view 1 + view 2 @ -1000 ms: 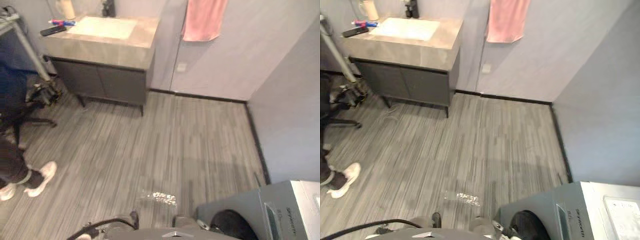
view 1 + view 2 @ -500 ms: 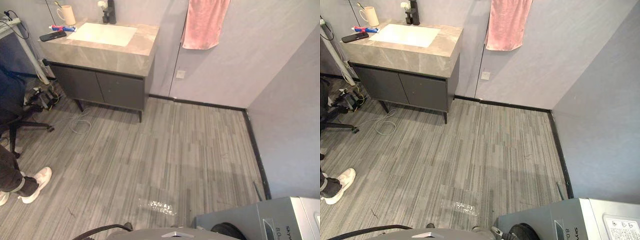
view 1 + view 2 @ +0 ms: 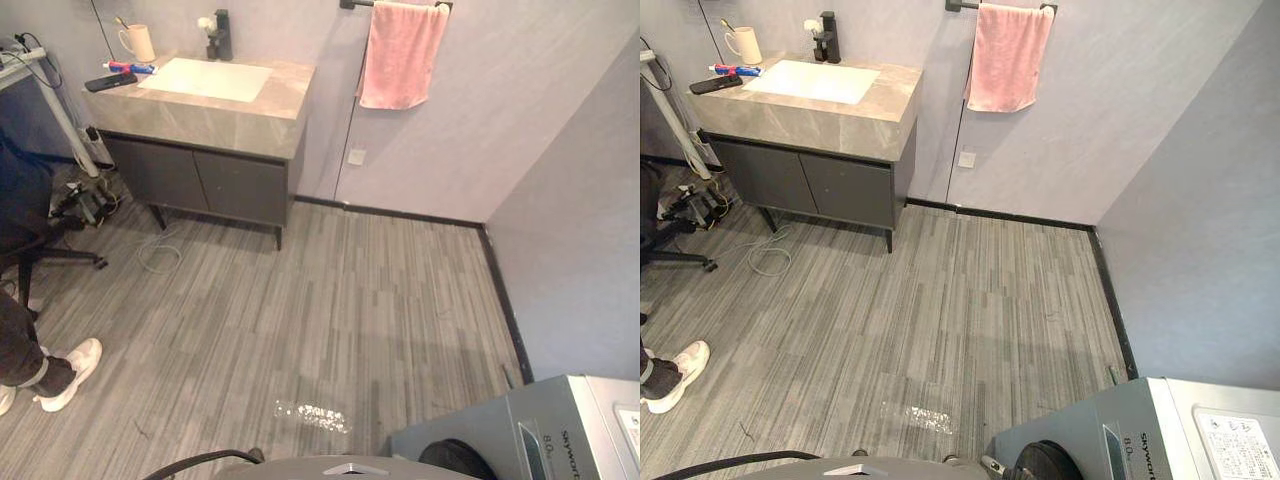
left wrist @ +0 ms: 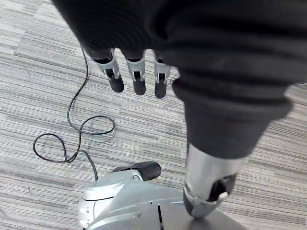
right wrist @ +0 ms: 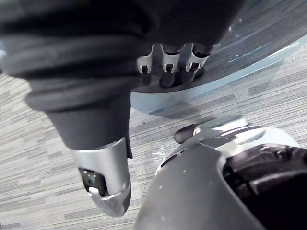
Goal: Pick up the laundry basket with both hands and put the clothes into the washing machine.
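The silver washing machine (image 3: pixel 560 430) stands at the lower right, and its dark round door (image 3: pixel 455 458) faces the floor space in front of me. My left hand (image 4: pixel 135 76) hangs over the striped grey floor, its fingers straight and holding nothing. My right hand (image 5: pixel 169 67) hangs beside a dark round glass pane with a pale rim (image 5: pixel 249 43); its fingers are straight and its thumb (image 5: pixel 105 187) is apart, with nothing in its grasp.
A grey vanity with a white sink (image 3: pixel 200 110) stands at the back left, with a cup and small items on its top. A pink towel (image 3: pixel 400 55) hangs on the back wall. A person's white shoe (image 3: pixel 65 370) and a chair base (image 3: pixel 55 255) are at the left. A wall runs along the right.
The whole picture has shifted, so the camera has moved: the towel rail and more of the back wall now show. The things themselves have not visibly moved.
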You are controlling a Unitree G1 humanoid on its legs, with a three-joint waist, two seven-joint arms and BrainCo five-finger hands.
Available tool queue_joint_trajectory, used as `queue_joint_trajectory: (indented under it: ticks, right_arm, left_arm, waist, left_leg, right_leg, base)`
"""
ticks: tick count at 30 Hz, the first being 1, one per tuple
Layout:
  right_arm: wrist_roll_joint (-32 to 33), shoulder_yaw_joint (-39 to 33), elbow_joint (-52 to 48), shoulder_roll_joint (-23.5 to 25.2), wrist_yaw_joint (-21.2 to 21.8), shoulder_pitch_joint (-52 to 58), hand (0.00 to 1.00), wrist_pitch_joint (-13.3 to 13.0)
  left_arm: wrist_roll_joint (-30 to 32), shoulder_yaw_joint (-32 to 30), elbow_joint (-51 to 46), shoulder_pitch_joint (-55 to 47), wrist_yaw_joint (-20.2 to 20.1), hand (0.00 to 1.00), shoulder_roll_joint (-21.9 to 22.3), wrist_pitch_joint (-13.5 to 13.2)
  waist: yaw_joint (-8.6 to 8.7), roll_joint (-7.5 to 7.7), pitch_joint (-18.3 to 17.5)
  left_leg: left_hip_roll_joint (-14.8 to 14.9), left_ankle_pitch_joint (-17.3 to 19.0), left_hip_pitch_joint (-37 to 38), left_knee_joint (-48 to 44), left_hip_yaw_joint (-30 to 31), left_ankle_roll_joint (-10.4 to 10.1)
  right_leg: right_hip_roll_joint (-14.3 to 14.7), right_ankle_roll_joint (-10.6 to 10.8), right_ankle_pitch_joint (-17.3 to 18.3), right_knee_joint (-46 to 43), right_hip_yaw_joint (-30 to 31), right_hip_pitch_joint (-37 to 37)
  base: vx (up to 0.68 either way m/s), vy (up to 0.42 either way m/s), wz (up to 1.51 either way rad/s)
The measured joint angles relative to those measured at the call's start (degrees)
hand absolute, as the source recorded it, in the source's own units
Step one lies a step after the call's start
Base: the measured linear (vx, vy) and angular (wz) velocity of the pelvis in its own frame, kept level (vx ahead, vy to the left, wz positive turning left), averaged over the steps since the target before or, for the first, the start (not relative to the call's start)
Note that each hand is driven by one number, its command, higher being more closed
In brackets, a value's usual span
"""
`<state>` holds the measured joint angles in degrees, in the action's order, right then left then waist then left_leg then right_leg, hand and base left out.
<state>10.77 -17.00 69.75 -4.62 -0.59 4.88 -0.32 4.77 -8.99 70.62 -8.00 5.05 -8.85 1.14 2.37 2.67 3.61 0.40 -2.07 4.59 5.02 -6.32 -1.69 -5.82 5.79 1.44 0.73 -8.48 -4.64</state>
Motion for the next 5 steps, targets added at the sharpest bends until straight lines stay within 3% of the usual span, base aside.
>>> queue_joint_trajectory:
  ticks: [5]
  right_arm:
    - [0.0, 0.02, 0.51, -0.03, 0.01, -0.15, 0.0, 0.0]
  left_arm:
    - [-0.88, -0.01, 0.0, -0.07, -0.03, 0.0, 0.0, -0.03]
  waist:
    - [-0.1, 0.09, -0.13]
  left_leg:
    - [-0.05, 0.04, 0.04, 0.0, -0.04, 0.03]
  right_leg:
    - [0.0, -0.11, -0.63, 0.69, -0.03, -0.37]
  base:
    - [0.0, 0.0, 0.0]
